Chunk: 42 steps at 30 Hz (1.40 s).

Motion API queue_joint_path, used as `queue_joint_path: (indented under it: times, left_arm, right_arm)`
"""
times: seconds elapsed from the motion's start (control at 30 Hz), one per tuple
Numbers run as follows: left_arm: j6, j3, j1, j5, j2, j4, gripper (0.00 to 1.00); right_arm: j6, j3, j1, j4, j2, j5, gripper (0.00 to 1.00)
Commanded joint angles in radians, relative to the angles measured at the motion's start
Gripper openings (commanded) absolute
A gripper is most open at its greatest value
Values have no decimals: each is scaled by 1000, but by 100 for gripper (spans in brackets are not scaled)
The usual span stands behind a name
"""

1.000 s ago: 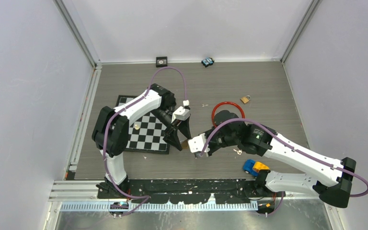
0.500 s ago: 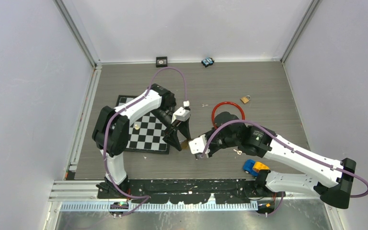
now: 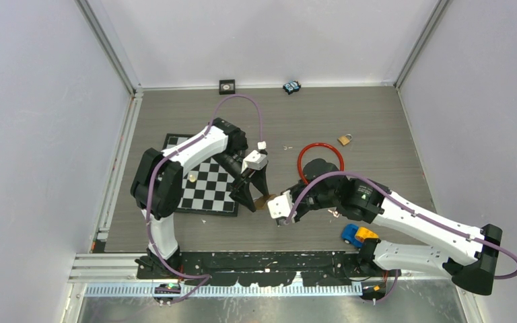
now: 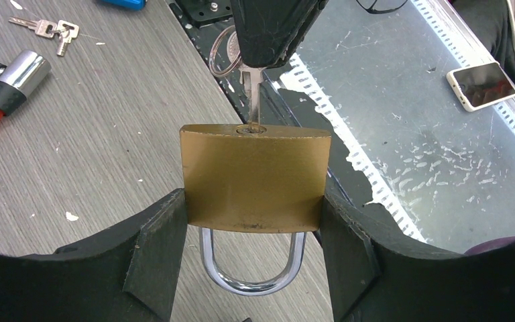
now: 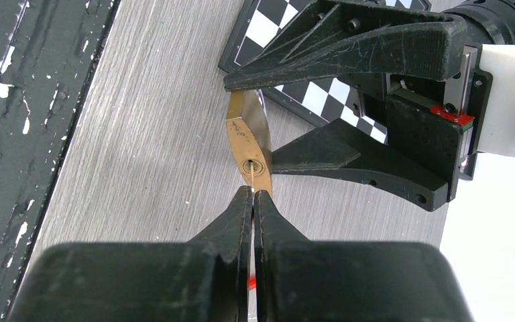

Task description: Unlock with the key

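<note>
I see the brass padlock clamped in my left gripper, held above the table toward the middle of its near edge. The key sits in its keyhole, pinched tight by my right gripper. The chessboard lies just to the left.

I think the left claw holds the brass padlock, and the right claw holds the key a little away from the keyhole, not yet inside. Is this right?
Not quite. The key is already inside the keyhole of the brass padlock, as the left wrist view shows. The rest is right.
</note>
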Motion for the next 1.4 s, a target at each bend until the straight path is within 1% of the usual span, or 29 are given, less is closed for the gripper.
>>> queue_joint_path:
  times: [0.0, 0.73, 0.9, 1.37]
  left_arm:
    - [18, 41, -6, 134, -14, -158, 0]
    - [17, 45, -6, 132, -8, -159, 0]
    - [39, 53, -6, 135, -2, -179, 0]
    - [43, 49, -5, 135, -11, -180, 0]
  right_arm:
    - [-7, 16, 6, 29, -14, -27, 1]
    - [7, 86, 6, -31, -6, -6, 1]
    - [0, 77, 6, -31, -3, 16, 1]
    - [-18, 73, 5, -64, 0, 32, 1]
